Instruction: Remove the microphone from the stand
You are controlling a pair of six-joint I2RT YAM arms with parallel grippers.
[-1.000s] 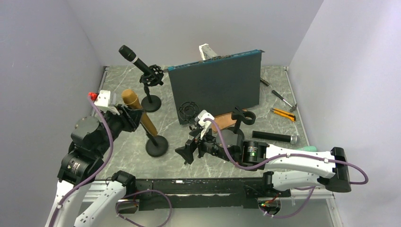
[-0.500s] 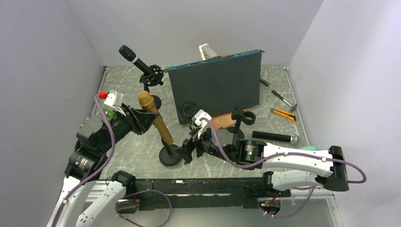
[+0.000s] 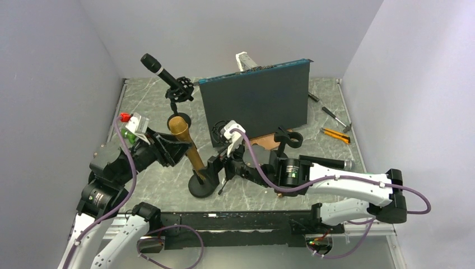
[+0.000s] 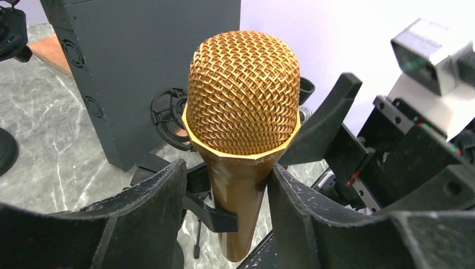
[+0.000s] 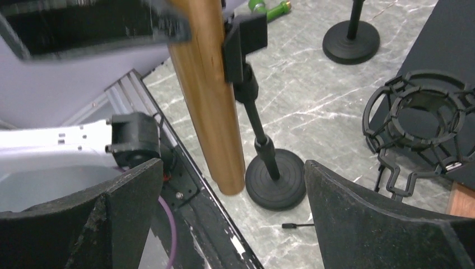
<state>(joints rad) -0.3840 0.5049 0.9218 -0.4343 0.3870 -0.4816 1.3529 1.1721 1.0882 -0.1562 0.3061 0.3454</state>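
Standing at the lower middle of the top view, the round stand base (image 3: 202, 186) rested on the marble table (image 3: 162, 188). The gold microphone (image 3: 187, 147) sat tilted in the stand's clip (image 4: 215, 216). Just right of the base, the right claw (image 5: 229, 163) gaped wide and held nothing. From the left, the left claw (image 4: 227, 168) stood partly open, its 2 fingers (image 4: 151, 213) flanking the microphone below its mesh head, with a gap showing on 1 side. Farther back, at the upper left, 1 black microphone (image 3: 159, 70) stood in its own stand beside a dark panel (image 3: 257, 101).
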